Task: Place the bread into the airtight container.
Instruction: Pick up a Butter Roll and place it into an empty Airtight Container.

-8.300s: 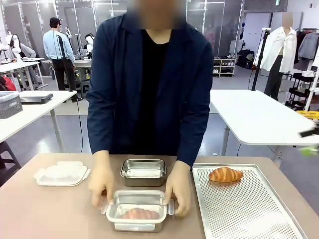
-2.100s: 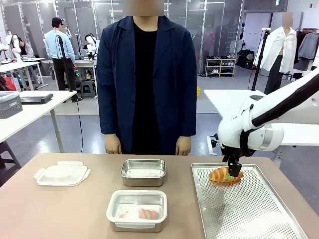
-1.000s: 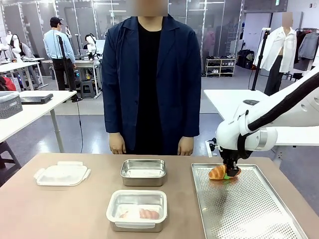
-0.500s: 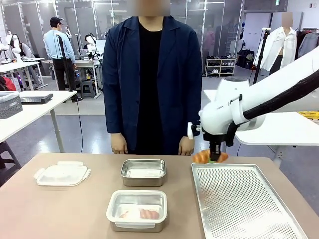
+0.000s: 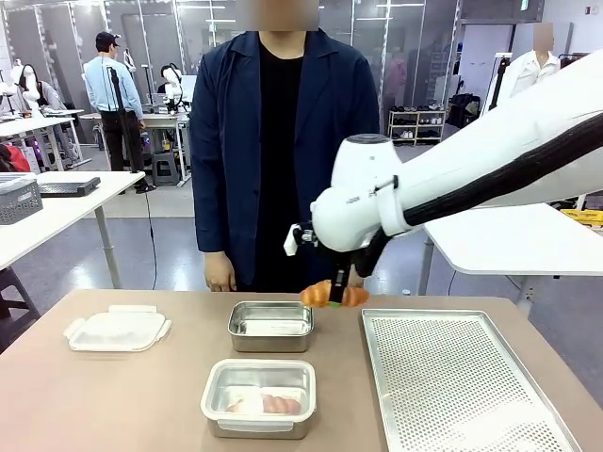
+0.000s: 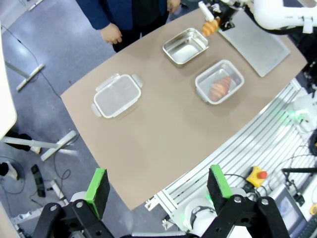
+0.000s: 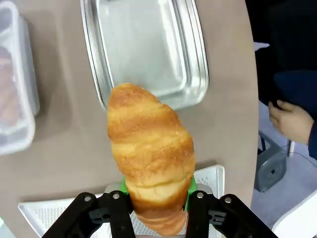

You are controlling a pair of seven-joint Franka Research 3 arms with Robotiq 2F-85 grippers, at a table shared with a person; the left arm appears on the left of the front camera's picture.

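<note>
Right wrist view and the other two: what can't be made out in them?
- Right wrist view: the croissant covers most of the green pads of the right gripper.
- Right wrist view: the tray is cut off by the bottom edge and the gripper.
- Front view: the contents of the lidded container are blurred by its cloudy lid.
- Left wrist view: the person is cut off by the top edge.

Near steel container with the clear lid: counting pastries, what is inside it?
Inside the lidded rectangular steel container, one golden-brown croissant shows through the cloudy clear lid. Anything under it, or behind the steel walls, is hidden.
</note>
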